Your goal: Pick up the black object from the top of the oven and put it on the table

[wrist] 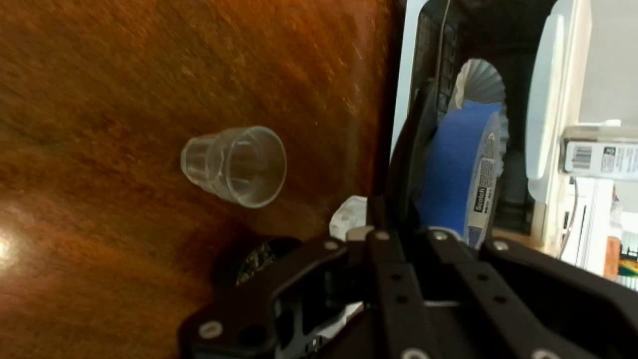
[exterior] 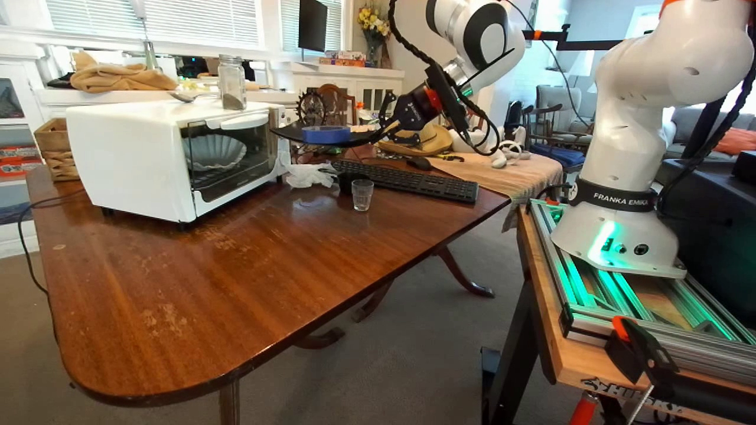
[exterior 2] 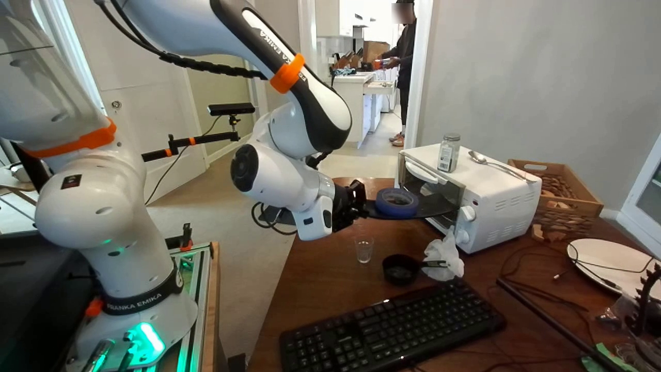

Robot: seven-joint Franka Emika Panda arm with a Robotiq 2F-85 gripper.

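Note:
The black object (exterior: 289, 133) is a thin flat black piece with a blue tape roll (exterior: 326, 134) lying on it. My gripper (exterior: 383, 131) is shut on its near edge and holds it roughly level, above the table and in front of the oven door. In an exterior view the black piece (exterior 2: 436, 205) and tape (exterior 2: 396, 202) stick out from the gripper (exterior 2: 365, 207) toward the oven. In the wrist view the black piece (wrist: 411, 144) lies between the fingertips (wrist: 406, 224). The white oven (exterior: 130, 156) stands on the reddish-brown table (exterior: 207, 283).
A clear glass (exterior 2: 364, 250) stands on the table below the gripper. A small black pan (exterior 2: 402, 269), crumpled white plastic (exterior 2: 445, 258) and a black keyboard (exterior 2: 392, 330) are nearby. A glass jar (exterior 2: 449, 153) and a spoon (exterior 2: 485, 159) are on the oven. A basket (exterior 2: 557, 191) is beside it.

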